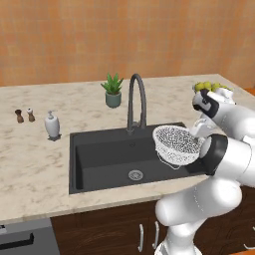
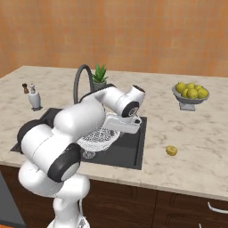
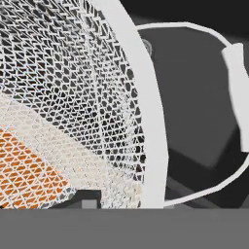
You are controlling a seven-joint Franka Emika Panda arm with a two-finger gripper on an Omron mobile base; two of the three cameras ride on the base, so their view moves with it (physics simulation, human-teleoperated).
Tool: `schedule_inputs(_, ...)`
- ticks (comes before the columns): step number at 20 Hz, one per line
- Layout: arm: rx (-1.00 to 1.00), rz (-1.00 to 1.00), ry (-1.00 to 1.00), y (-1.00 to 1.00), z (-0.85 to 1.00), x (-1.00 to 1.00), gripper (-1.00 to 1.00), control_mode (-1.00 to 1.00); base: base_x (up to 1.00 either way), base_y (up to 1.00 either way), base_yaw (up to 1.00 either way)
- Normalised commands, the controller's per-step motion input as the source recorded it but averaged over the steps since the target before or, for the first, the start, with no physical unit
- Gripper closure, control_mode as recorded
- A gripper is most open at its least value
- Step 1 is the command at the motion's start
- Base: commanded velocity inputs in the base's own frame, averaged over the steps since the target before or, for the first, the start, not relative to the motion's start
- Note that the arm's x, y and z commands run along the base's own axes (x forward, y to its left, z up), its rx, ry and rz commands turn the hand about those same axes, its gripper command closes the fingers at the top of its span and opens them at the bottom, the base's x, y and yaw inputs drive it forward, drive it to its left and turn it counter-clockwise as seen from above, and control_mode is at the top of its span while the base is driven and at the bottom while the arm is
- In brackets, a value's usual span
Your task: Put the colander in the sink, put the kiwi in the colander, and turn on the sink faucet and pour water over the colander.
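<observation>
**A:** Where is the colander at this moment, and how is it held?

**B:** It hangs tilted above the right part of the sink, clear of the basin floor. The pincer is clenched on its rim, near one of the thin wire handles; in the hand view the rim crosses the picture at close range with the dark basin behind the mesh.

**A:** What is the chief hazard of the step in hand?

**B:** The grip is on a thin rim at one edge, so the bowl's weight hangs to one side. If it were let go while tilted, I judge it could land on its side or roll against the sink wall, not sit upright under the sink faucet.

**A:** And the later steps?

**B:** The kiwi lies on the table, to the right of the sink and well apart from the colander. A colander left tipped would let the round fruit roll out. One set too far right may also miss the stream.
</observation>
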Motion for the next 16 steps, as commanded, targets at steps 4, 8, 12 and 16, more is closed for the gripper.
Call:
schedule_inputs(4,-0.10,0.00,0.02,0.00,-0.18,0.32,1.00,-1.00,0.00,0.00,0.00)
schedule_inputs(8,-0.05,-0.12,0.02,0.08,-0.23,0.28,1.00,-1.00,0.00,0.00,0.00)
schedule_inputs(12,0.00,-0.28,0.07,0.16,-0.28,0.31,1.00,-1.00,0.00,0.00,0.00)
schedule_inputs(16,0.00,-0.29,0.05,0.22,-0.29,0.32,1.00,-1.00,0.00,0.00,0.00)
